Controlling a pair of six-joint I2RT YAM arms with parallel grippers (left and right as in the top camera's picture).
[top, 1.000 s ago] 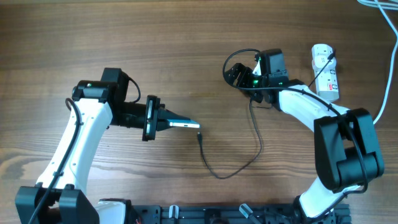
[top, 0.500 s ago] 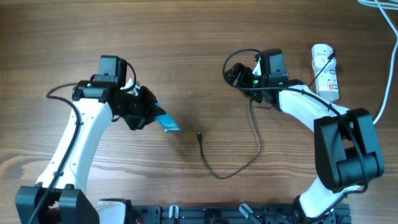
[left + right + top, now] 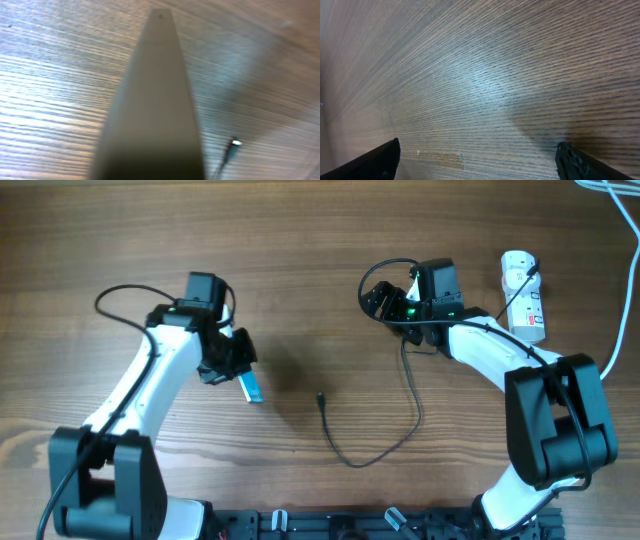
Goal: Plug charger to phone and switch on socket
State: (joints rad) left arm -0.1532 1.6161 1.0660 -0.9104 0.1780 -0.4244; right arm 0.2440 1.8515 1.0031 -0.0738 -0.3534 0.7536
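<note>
Looping charger cable: thin and black [image 3: 352,463], it sags nearest the arm bases. Its small metal plug tip [image 3: 319,396] lies loose on the wood, gripped by nothing.
Phone: the small flat cyan-screened phone [image 3: 253,388] sits left of the plug tip, tilted on edge (the left wrist view shows only a blurred grey edge [image 3: 150,100]).
Left gripper: the left gripper [image 3: 238,372] is pinched tight on the phone's upper end.
Right gripper: the right gripper [image 3: 374,296] is beyond and right of the plug tip, spread wide and empty, with bare wood between its fingers [image 3: 480,155].
Socket: the white oblong power strip [image 3: 522,295] is far right of the plug tip, with a black plug seated in it.
Step in hand: probably placing the phone. After that, hold the phone steady with its port toward the plug tip, grip the cable just behind the tip and push straight.
Surface: brown wood-grain table [image 3: 300,240] with soft glare. A white cable [image 3: 625,310] runs along its right edge. No room is visible.
</note>
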